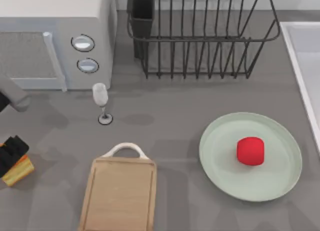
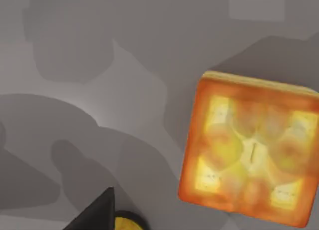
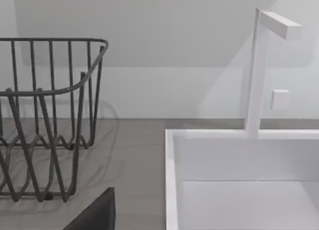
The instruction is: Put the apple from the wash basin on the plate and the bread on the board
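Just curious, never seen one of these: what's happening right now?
Left hand at the table's left edge, over the bread. Apple on the plate. Board bare, wine glass standing behind it.

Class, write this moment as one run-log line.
apple: on plate | bread: left table edge, under left end effector, off board | right arm: near basin

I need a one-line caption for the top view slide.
Left gripper over bread; apple on plate.
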### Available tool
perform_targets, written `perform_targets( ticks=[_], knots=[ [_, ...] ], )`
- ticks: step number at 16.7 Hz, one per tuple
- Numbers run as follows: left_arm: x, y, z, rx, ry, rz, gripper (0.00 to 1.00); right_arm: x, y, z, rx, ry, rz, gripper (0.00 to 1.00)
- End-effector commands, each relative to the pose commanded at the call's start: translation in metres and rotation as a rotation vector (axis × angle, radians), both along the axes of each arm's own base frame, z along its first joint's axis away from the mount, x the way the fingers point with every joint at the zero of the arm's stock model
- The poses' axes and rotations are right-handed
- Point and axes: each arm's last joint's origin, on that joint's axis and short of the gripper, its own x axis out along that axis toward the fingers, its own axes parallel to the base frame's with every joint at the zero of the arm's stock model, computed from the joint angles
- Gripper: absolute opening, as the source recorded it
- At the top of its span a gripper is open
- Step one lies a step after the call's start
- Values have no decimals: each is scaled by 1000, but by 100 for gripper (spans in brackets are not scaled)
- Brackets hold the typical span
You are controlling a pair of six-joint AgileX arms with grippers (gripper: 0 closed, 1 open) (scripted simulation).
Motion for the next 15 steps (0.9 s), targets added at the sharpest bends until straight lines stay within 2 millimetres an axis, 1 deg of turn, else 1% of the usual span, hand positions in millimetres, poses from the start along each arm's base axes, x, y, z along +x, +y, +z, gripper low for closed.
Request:
perform_targets(
  ticks=[3,6,12,15],
  knots=[
    [27,1,-16,15,175,-87,100,0,0,0,0,0,0,100],
    [41,1,-25,17,263,-136,100,0,0,0,0,0,0,100],
    [41,1,-27,17,270,-140,100,0,0,0,0,0,0,100],
    [43,1,-42,17,271,-141,100,0,0,0,0,0,0,100]
  ],
)
